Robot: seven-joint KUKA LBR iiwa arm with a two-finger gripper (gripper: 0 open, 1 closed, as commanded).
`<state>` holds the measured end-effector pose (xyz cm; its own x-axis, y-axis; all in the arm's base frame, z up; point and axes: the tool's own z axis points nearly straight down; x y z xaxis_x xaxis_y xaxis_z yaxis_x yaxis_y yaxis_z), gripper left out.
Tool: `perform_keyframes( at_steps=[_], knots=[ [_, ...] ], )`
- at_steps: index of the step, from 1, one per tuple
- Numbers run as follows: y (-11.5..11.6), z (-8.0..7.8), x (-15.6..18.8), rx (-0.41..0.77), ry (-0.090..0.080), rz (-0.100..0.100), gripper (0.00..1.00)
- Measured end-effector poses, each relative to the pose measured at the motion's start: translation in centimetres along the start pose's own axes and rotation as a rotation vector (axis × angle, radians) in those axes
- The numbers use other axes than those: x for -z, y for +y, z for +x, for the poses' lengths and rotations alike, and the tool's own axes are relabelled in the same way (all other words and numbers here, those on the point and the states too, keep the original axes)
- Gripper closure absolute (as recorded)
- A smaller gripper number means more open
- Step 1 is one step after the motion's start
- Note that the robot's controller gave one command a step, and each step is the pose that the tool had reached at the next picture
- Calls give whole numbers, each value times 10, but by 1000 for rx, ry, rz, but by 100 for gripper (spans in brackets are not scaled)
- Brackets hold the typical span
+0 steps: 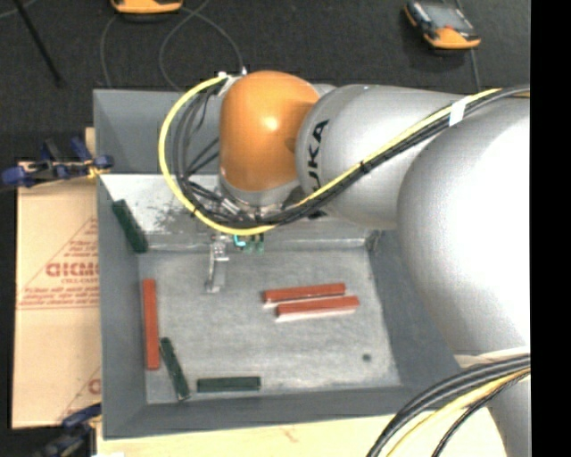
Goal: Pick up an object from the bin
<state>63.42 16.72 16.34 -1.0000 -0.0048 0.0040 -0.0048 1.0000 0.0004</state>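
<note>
Dark floor (294, 36) all around, two orange-and-black devices (442, 25) lying near its far edge.

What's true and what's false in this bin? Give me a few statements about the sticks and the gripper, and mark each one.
1. Two red sticks lie side by side near the middle of the bin. True.
2. The gripper is over those two red sticks. False: it is to their left, over bare floor.
3. A single red stick lies along the left wall. True.
4. The stick in the far left corner is red. False: the corner stick is dark green.
</note>
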Motion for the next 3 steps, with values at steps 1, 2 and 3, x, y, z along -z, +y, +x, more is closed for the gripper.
perform_keyframes(
  at_steps=[1, 2, 3],
  knots=[
    [-186, 8, -27, 354, -6, 5, 0],
    [-183, 28, -36, 373, -5, 0, 0],
    [-193, 34, -47, 374, -6, 1, 0]
  ],
)
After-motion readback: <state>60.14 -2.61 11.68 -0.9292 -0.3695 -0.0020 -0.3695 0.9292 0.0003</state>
